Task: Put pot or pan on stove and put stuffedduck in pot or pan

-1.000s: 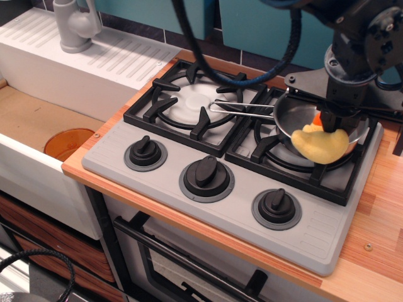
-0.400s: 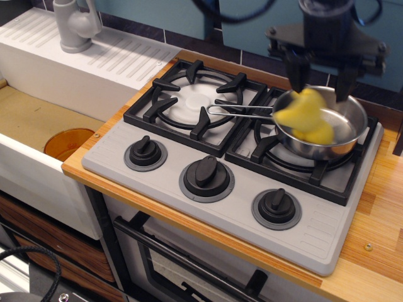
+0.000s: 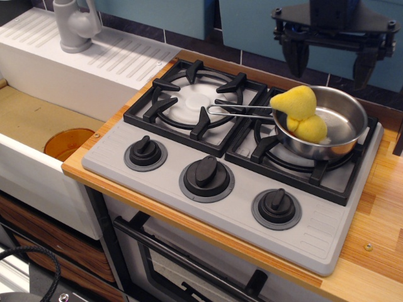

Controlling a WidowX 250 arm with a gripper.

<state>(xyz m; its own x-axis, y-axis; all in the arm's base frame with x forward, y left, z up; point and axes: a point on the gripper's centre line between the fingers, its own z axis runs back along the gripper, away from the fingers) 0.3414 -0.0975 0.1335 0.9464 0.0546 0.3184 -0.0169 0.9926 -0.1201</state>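
The shiny steel saucepan [image 3: 337, 126] sits on the right burner grate of the grey stove [image 3: 239, 207], its wire handle [image 3: 239, 112] pointing left over the left burner. The yellow stuffed duck [image 3: 301, 113] rests inside the pan against its left rim, sticking up above the edge. My gripper [image 3: 330, 63] hangs open and empty above the back of the pan, its two black fingers spread wide and clear of the duck.
A white sink unit with ribbed drainboard [image 3: 94, 63] and grey faucet [image 3: 74, 25] stands at the left. An orange disc [image 3: 68, 143] lies in the sink basin. Three black knobs [image 3: 206, 173] line the stove front. Wooden counter [image 3: 378, 226] runs to the right.
The duck has dropped from my gripper into the pan and settled against its left rim. My gripper opened and rose up and back, away from the pan.
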